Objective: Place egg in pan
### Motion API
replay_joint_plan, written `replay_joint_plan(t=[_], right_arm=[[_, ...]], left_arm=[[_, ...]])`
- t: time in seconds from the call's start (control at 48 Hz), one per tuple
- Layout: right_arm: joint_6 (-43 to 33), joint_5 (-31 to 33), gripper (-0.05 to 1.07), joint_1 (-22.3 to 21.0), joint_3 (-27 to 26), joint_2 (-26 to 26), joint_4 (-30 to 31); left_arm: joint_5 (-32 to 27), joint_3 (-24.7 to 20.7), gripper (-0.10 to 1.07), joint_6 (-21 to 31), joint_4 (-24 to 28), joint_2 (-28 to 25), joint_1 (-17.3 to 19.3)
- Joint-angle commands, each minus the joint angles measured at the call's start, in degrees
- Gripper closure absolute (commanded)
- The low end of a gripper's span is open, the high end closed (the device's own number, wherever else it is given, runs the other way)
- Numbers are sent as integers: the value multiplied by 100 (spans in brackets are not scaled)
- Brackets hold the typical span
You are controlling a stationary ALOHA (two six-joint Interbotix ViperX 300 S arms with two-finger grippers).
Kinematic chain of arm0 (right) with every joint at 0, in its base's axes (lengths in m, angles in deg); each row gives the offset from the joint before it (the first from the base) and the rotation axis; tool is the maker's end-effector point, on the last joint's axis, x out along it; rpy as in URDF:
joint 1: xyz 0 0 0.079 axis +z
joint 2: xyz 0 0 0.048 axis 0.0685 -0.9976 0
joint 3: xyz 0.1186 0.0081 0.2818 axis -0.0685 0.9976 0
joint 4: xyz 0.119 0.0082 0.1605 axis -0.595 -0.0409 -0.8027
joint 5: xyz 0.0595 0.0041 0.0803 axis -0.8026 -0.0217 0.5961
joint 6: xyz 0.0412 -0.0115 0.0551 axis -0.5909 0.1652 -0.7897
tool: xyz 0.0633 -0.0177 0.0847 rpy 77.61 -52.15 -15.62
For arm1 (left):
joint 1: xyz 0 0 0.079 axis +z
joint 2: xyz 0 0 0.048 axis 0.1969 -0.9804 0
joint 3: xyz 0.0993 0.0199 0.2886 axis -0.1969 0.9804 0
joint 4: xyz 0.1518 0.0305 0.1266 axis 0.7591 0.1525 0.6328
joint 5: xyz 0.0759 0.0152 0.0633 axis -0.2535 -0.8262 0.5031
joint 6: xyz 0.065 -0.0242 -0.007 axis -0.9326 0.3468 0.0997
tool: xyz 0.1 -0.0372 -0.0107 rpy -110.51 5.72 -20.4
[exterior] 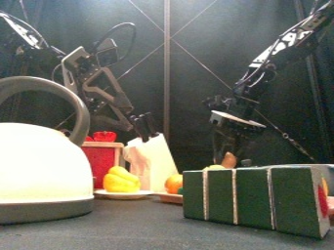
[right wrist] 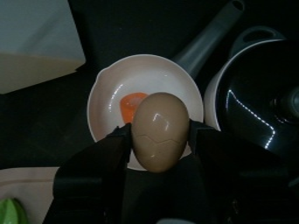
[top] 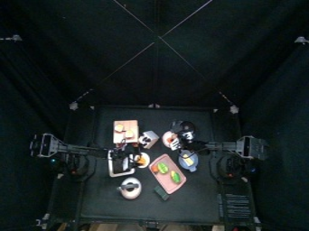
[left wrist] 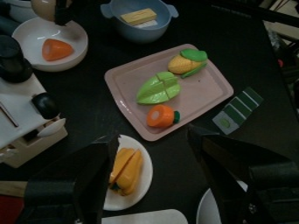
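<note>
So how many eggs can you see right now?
1: a brown egg between the right hand's fingers, above the small white pan. Others may be hidden.

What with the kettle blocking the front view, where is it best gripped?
Take the kettle by the top of its arched handle, coming down from above: the handle stands clear over a wide, rounded body.
</note>
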Motion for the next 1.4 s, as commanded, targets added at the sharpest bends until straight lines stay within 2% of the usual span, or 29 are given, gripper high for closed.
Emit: replay_joint_plan(t=[0.0,0.333,0.646,1.375], right_arm=[[-62,132,24,9,-158,35,35],[-79,220,23,-18,-237,-132,18],[-70,220,-2,9,-272,-220,-9],[-9,246,-2,18,-308,-246,-220]], left_arm=[[26,-53,1,-9,9,88,18],[18,-44,1,-9,0,88,18],[18,-35,1,-9,0,97,18],[18,-35,1,-9,0,88,18]])
